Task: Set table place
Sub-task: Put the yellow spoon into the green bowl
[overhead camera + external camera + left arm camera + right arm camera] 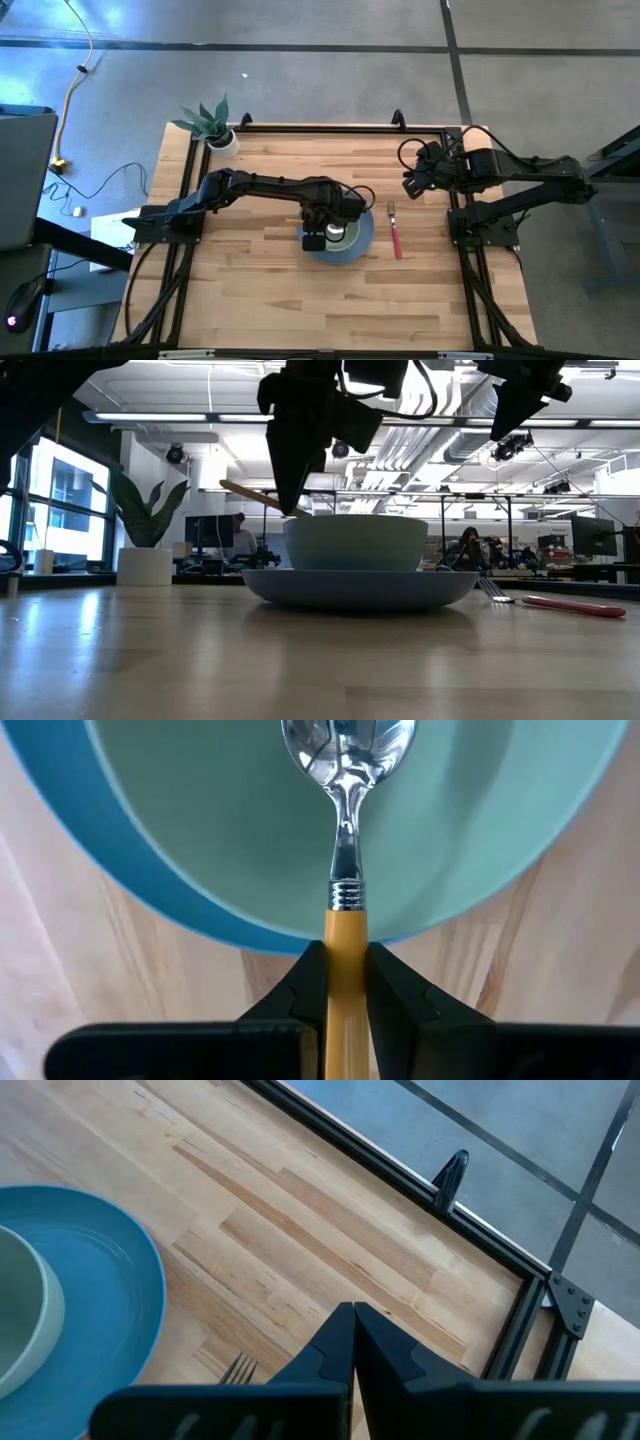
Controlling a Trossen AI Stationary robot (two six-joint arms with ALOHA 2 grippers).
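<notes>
On the table (260, 290), the left gripper (345, 982) pinches a yellow-handled spoon (346, 830) over the bowl (355, 541) on the blue plate (360, 588), while the right gripper (354, 1342), fingers pressed together, waits far right.

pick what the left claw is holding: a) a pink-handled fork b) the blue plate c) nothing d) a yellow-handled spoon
d: in the left wrist view the left claw is shut on the yellow-handled spoon, whose head is over the bowl; the fork lies on the table.
</notes>
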